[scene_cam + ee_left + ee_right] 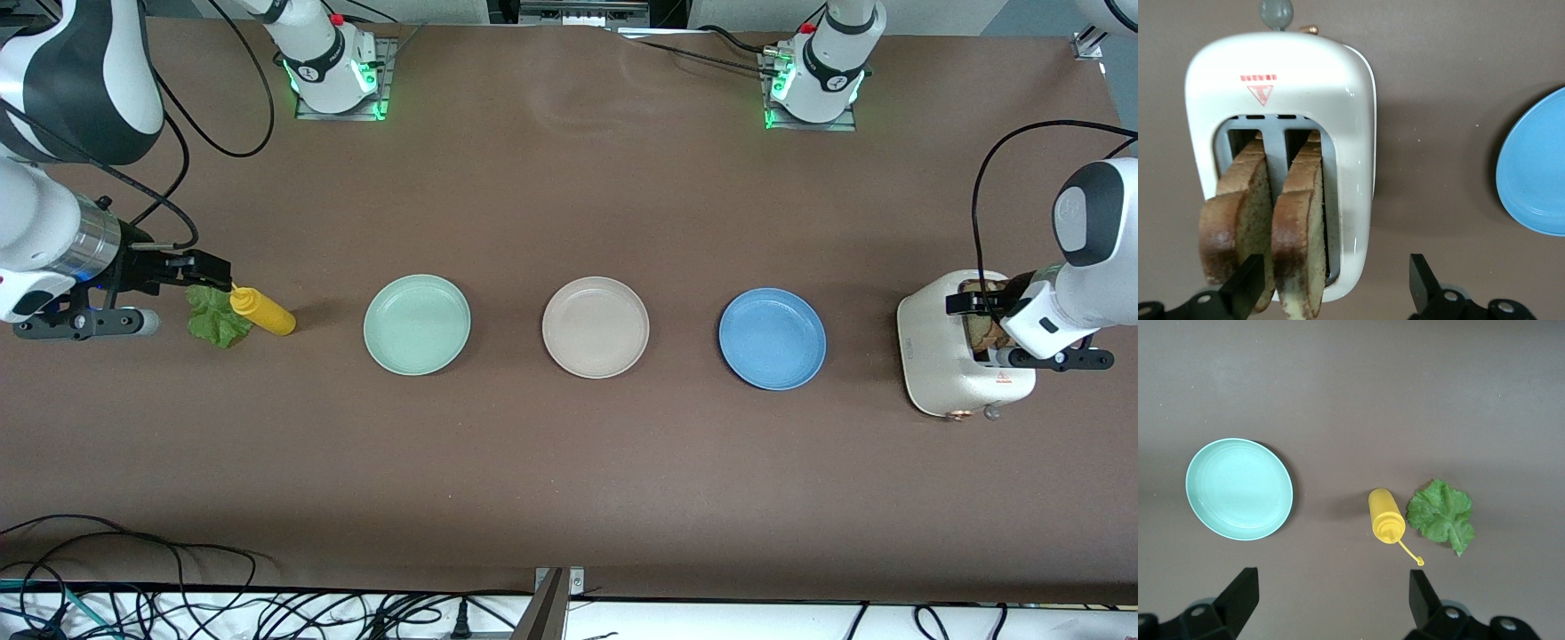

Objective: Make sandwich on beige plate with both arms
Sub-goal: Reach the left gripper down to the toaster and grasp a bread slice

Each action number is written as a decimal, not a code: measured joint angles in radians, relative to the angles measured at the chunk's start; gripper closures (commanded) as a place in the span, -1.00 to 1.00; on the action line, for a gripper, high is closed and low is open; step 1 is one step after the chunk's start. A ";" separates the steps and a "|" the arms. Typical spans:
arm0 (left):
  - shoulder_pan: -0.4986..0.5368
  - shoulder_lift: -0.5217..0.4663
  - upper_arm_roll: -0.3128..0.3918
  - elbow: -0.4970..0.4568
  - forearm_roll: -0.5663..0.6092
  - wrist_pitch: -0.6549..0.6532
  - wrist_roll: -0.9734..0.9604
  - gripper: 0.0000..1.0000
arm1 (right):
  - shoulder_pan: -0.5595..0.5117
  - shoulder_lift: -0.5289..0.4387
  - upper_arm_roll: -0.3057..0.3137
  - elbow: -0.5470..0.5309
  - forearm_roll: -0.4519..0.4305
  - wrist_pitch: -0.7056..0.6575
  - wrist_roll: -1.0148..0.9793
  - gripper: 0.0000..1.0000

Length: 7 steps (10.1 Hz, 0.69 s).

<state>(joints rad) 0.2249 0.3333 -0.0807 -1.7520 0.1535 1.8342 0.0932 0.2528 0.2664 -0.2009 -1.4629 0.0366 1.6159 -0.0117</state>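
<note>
While both arms hang above opposite ends of the brown bench (569, 462), three round plates lie in a row across its middle: a mint-green plate (417, 324) toward the right arm's end, the beige plate (596, 327) in the centre, and a blue plate (773, 339) toward the left arm's end. All three are bare and well apart from one another. The beige plate is shallow, matte and pale cream, with a low raised rim.

At the left arm's end stands a cream toaster (942, 373), with two bread slices (1265, 213) upright in its slots, tan with brown crusts, rising clear of the casing. The left hand (1335, 290) hovers over the toaster, its fingers spread wide; one finger (1245, 287) sits beside the outer slice, the other is over bare bench beside the casing.

At the right arm's end a ruffled green lettuce leaf (1441, 515) lies flat, just beside a yellow squeeze bottle (1386, 515) that stands upright with its cap hanging open. The right hand (1331, 603) is over this pair, fingers apart and holding nothing. Nothing lies between either hand and the beige plate except the neighbouring plates.
</note>
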 measured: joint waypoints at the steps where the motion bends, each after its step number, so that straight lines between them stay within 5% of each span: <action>1: 0.000 0.008 0.000 -0.004 0.000 0.000 -0.001 -0.45 | 0.000 0.000 0.000 0.000 0.000 0.000 0.000 -1.00; 2: 0.000 0.017 0.000 -0.005 0.000 0.000 -0.001 -0.18 | 0.000 0.000 0.000 0.000 0.000 0.000 0.000 -1.00; 4: 0.003 0.029 0.001 -0.005 0.000 0.000 -0.001 0.68 | 0.000 0.000 0.000 0.000 0.000 0.000 0.000 -1.00; 5: 0.007 0.028 0.003 -0.003 0.000 0.000 0.000 0.91 | 0.000 0.000 0.000 0.000 0.000 0.000 0.000 -1.00; 7: 0.011 0.025 0.008 0.003 0.000 -0.009 0.000 1.00 | 0.000 0.000 0.000 0.000 0.000 0.000 0.000 -1.00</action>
<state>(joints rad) 0.2358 0.3585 -0.0732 -1.7485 0.1534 1.8256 0.0937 0.2528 0.2665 -0.2009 -1.4629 0.0370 1.6155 -0.0117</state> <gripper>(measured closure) 0.815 0.000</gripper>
